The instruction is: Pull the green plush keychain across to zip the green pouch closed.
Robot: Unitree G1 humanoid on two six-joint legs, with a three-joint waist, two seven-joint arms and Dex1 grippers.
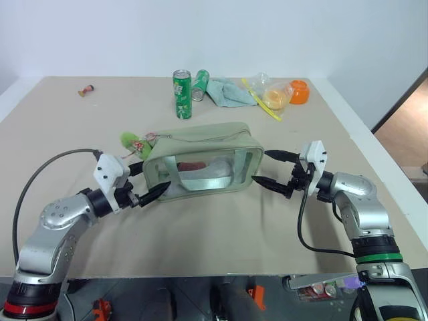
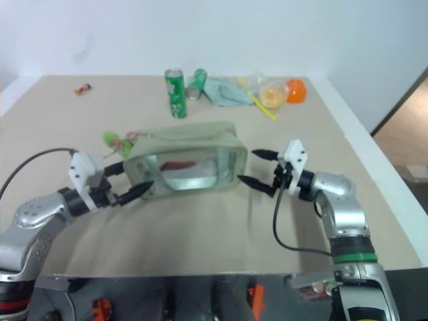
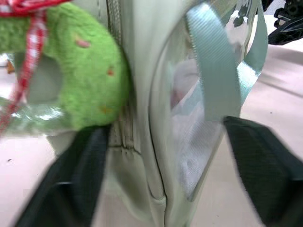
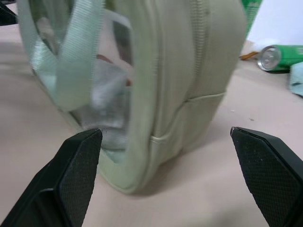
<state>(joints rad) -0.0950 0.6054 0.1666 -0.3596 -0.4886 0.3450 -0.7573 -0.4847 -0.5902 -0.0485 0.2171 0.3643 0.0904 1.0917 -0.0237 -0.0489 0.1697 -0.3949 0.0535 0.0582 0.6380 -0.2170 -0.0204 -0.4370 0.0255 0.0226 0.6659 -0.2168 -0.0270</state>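
Note:
The green pouch (image 1: 200, 157) lies on its side mid-table, its clear panel and strap facing me. The green plush keychain (image 1: 134, 142) rests at the pouch's left end, fuzzy and ring-shaped with a red cord (image 3: 33, 42). My left gripper (image 1: 150, 180) is open, and the pouch's left end sits between its fingers (image 3: 71, 189), just below the keychain (image 3: 90, 80). My right gripper (image 1: 262, 167) is open too, pointing at the pouch's right end (image 4: 189, 71). Its fingertips (image 4: 80, 156) stand a little short of the fabric.
At the back of the table a green soda can (image 1: 182, 85) stands upright and another (image 1: 200, 85) lies beside a teal cloth (image 1: 231, 92). Yellow and orange items (image 1: 284, 95) lie to their right. A small object (image 1: 85, 90) sits far back left. The table's right edge (image 1: 374, 157) is near my right arm.

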